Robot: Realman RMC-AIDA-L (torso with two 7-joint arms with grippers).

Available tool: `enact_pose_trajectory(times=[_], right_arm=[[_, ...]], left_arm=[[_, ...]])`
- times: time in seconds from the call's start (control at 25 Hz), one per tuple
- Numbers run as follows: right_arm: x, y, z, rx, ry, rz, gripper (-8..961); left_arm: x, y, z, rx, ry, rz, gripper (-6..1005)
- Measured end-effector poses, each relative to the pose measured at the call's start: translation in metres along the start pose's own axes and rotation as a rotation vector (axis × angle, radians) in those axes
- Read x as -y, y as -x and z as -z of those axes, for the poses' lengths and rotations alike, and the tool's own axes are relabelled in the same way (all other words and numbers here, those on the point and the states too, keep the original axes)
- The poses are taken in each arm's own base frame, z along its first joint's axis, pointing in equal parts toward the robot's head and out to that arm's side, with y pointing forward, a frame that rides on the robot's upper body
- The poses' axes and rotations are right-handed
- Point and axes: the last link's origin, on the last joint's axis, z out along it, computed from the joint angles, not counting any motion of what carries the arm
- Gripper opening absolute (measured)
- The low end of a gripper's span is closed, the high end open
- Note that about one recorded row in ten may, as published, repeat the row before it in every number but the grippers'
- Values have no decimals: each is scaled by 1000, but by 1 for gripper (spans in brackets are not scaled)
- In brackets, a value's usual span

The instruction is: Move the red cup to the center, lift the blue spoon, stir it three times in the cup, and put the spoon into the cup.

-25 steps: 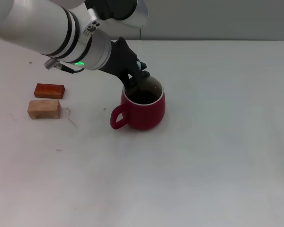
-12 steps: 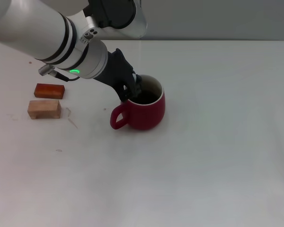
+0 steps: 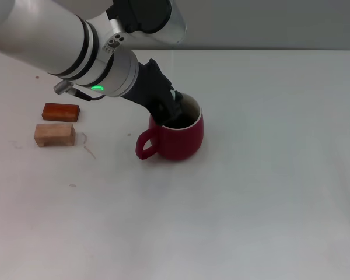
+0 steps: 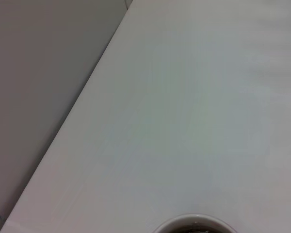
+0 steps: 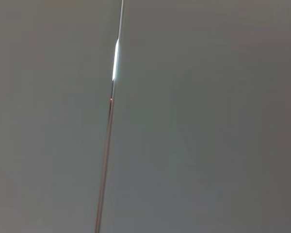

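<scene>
The red cup [image 3: 178,135] stands on the white table near the middle in the head view, its handle pointing to the left front. My left gripper [image 3: 170,112] reaches down from the left and dips into the cup's mouth at its left rear side. The blue spoon is mostly hidden; only a small pale bit of it shows in the left gripper's fingers. The cup's white rim [image 4: 194,222] just shows at the edge of the left wrist view. The right gripper is out of view; the right wrist view shows only a grey wall.
Two small wooden blocks lie at the left: a reddish one [image 3: 61,112] and a pale one [image 3: 54,134]. The table's far edge meets a grey wall [image 3: 268,23].
My left gripper has shifted inside the cup's mouth, first toward the left rim, then back right. The cup has stayed in place.
</scene>
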Motion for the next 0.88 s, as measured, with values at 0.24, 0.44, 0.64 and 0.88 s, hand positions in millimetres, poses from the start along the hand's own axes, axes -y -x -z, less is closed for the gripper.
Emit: enact_pose_trajectory(times=[0.24, 0.44, 0.64, 0.88], right_arm=[[0, 0, 0, -1, 0, 0, 575], [0, 0, 0, 0, 0, 0, 576], [0, 0, 0, 0, 0, 0, 577], [2, 0, 2, -3, -6, 3, 576]], left_arm=[[2, 3, 1, -14, 15, 46, 239], [2, 6, -1, -10, 23, 63, 249], [8, 5, 5, -51, 6, 98, 304], [39, 6, 37, -315, -29, 253, 356]])
